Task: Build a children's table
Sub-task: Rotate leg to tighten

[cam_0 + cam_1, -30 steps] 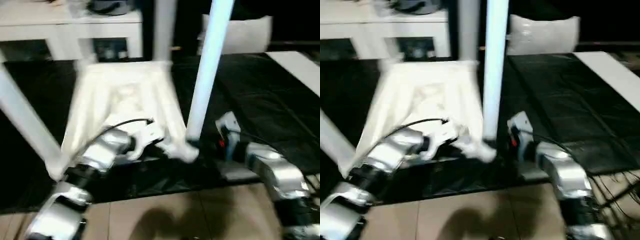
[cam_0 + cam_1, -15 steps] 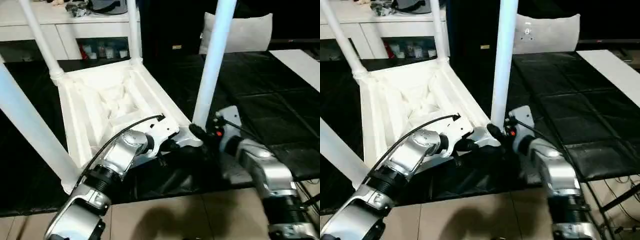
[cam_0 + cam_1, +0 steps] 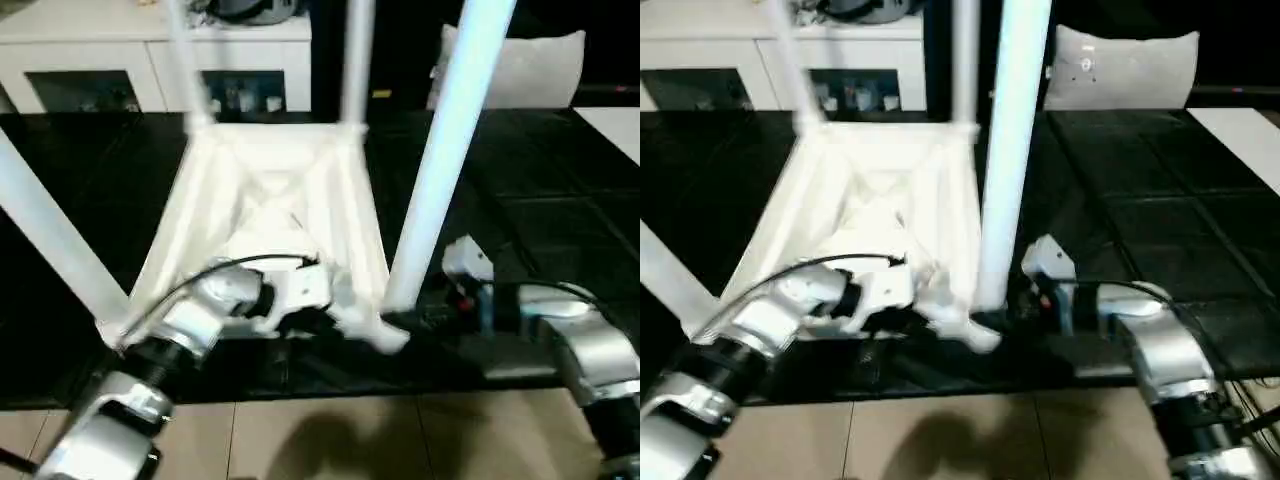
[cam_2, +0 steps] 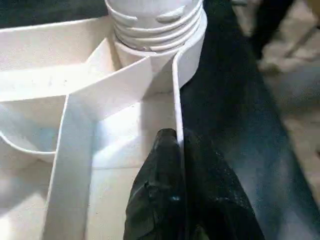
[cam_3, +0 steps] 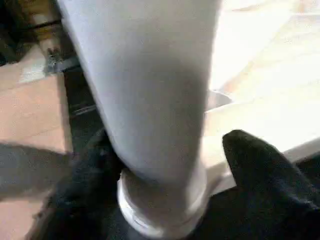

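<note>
- The white plastic rectangular tabletop (image 3: 275, 190) lies upside down on the large black-covered work table (image 3: 560, 220), ribbed underside up. Four long tapered white round legs rise from its corner sockets.
- The near right leg (image 3: 440, 170) stands closest to the right arm. The near left leg (image 3: 45, 240) slants out to the left, and the two far legs (image 3: 355, 60) stand toward the white cabinet with glass doors (image 3: 150, 60).
- Handling, as a judgement: moulded plastic of this kind is probably light and fairly stiff, though the thin rim may flex. The smooth round legs look slippery for two narrow fingers, and a push high on a leg would likely lever the whole piece.
- Best holds, to my reading: the thin edge wall for steadying, and a leg low down, just above its ridged collar, for turning.
- The left gripper (image 4: 176, 150) is closed on that thin edge wall, one black finger (image 4: 157, 185) on each side of it, just beside the threaded base of the corner leg (image 4: 155, 20).
- The right gripper (image 5: 165, 165) straddles the base of the near right leg. Its black fingers (image 5: 260, 170) stand apart on either side of the shaft, and I cannot tell whether they press on it.
- All four legs appear seated, so the work looks to be at tightening the last one.
</note>
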